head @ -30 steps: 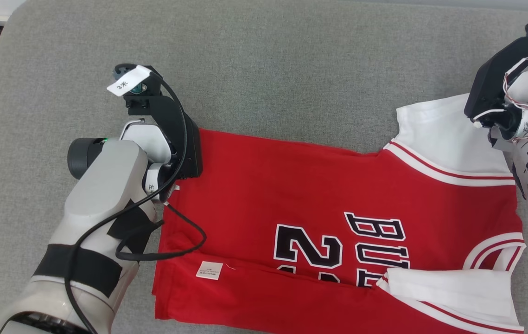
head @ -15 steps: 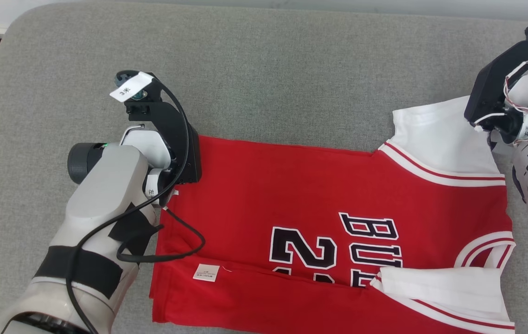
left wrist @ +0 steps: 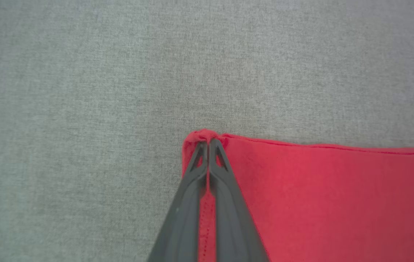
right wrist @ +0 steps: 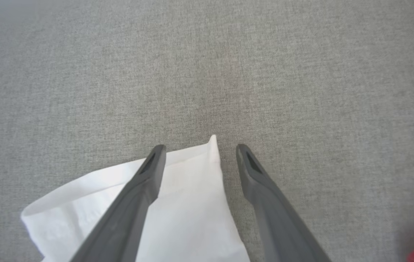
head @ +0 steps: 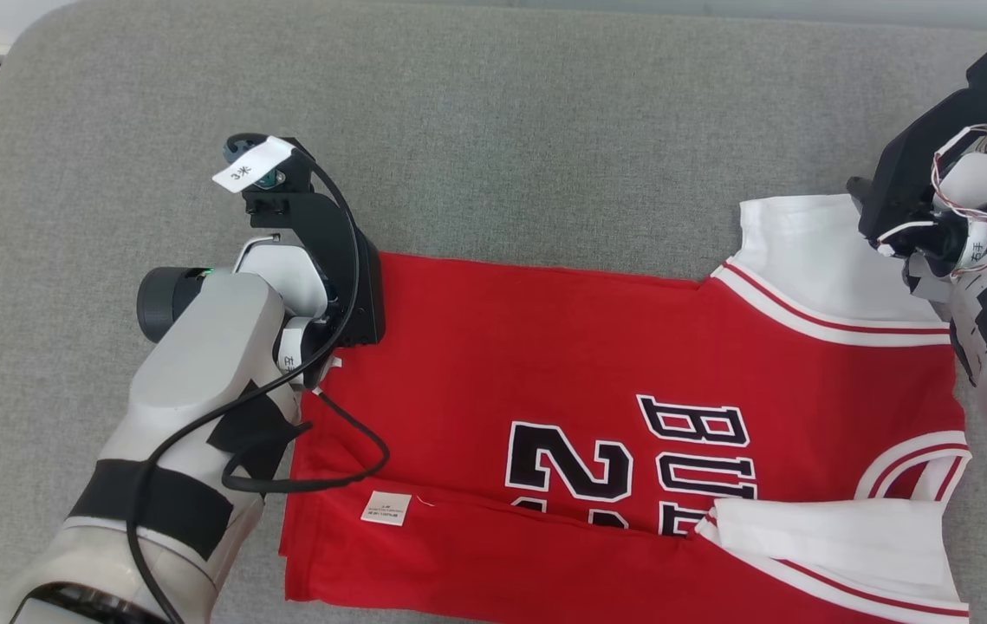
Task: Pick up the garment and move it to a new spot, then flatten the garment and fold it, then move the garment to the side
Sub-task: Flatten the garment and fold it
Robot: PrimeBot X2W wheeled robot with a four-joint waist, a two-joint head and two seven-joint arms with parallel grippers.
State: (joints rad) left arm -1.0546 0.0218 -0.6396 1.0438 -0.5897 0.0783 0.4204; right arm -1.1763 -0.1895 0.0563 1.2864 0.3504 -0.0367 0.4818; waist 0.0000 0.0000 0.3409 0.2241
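On grey padded surface, red jersey garment lies mostly flat, its near edge folded up over the number, white care label showing on that fold. Left gripper at garment's far left corner, fingers pressed together, pinching the red hem corner. Right gripper at garment's far right corner, fingers spread, straddling the tip of the white sleeve, not clamped.
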